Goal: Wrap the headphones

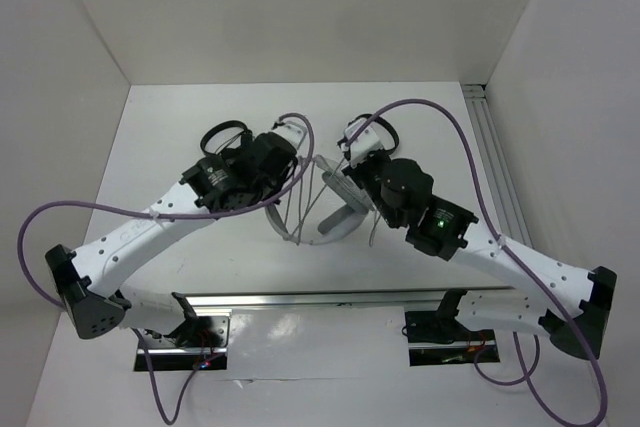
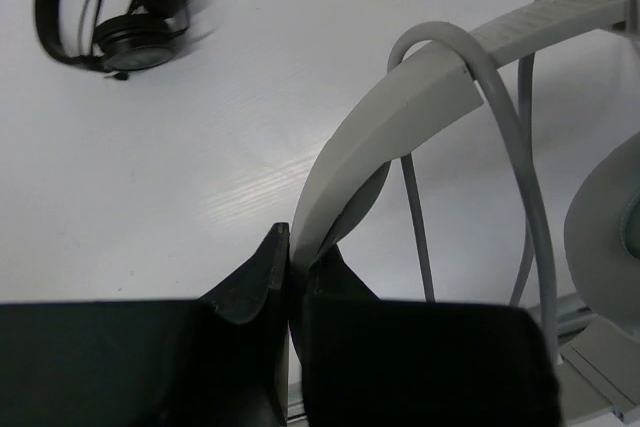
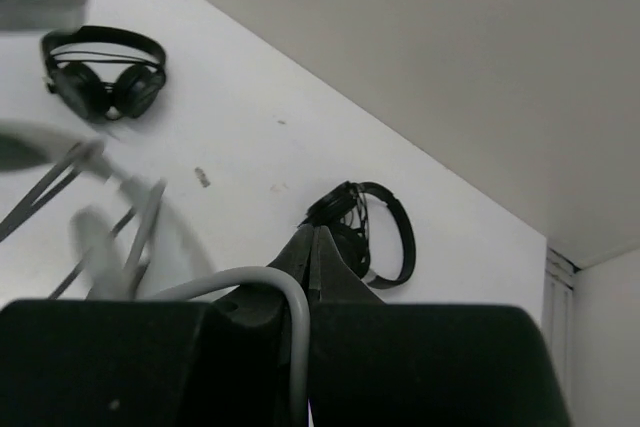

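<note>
The large light-grey headphones (image 1: 335, 219) are lifted between the two arms at mid-table. My left gripper (image 2: 293, 250) is shut on the edge of their wide headband (image 2: 400, 87); in the top view it (image 1: 290, 175) is at the headband's left end. A grey ear pad (image 2: 605, 227) shows at the right. The thin grey cable (image 2: 512, 137) loops over the headband and hangs down. My right gripper (image 3: 314, 245) is shut on the cable (image 3: 298, 312), which curves up between its fingers. In the top view it (image 1: 352, 165) sits just right of the headphones.
Two smaller black headphones lie on the table behind the arms, one at the back left (image 1: 226, 135) (image 3: 105, 72) (image 2: 110, 7), one at the back right (image 1: 378, 127) (image 3: 378, 232). White walls enclose the table. An aluminium rail (image 1: 495, 162) runs along the right edge.
</note>
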`<state>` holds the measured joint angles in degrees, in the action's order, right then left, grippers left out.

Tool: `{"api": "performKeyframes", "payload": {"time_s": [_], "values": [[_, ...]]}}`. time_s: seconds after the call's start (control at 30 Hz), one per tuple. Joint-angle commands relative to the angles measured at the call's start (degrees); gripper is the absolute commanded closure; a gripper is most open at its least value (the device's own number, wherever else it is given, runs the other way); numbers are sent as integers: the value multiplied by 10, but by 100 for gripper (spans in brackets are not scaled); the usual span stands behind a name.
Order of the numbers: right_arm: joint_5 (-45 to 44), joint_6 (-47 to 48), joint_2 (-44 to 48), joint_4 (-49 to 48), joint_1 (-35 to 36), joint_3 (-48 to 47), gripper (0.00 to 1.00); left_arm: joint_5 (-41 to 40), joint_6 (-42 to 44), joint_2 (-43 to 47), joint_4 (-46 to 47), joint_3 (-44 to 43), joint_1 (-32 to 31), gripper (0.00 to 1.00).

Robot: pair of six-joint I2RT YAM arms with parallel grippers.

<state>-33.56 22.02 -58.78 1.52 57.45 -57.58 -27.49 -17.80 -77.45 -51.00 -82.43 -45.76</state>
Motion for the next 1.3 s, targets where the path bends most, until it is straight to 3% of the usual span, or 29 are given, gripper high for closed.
{"api": "performKeyframes", "payload": {"time_s": [0.0,0.27,0.43,0.6,0.7,0.97,1.07,1.27], "values": [[-19,19,-11,-86,-58,-67,100,30,34,20,-35,22,-50,100],[154,-43,-83,-26,-200,-111,98,11,2,48,-70,14,-140,100],[449,-71,-112,27,-267,-118,100,11,29,79,-75,-23,-153,100],[681,-152,-140,-34,-299,-85,100,18,49,105,-63,-61,-153,100],[796,-242,-191,-145,-304,-54,99,4,49,111,-58,-111,-153,100],[912,-433,-368,-424,-271,-26,95,-46,27,106,-22,-247,-153,100],[912,-488,-415,-540,-248,-13,92,-72,21,92,-22,-287,-153,100],[888,-540,-475,-625,-224,-8,84,-94,4,80,-32,-323,-153,100]]}}
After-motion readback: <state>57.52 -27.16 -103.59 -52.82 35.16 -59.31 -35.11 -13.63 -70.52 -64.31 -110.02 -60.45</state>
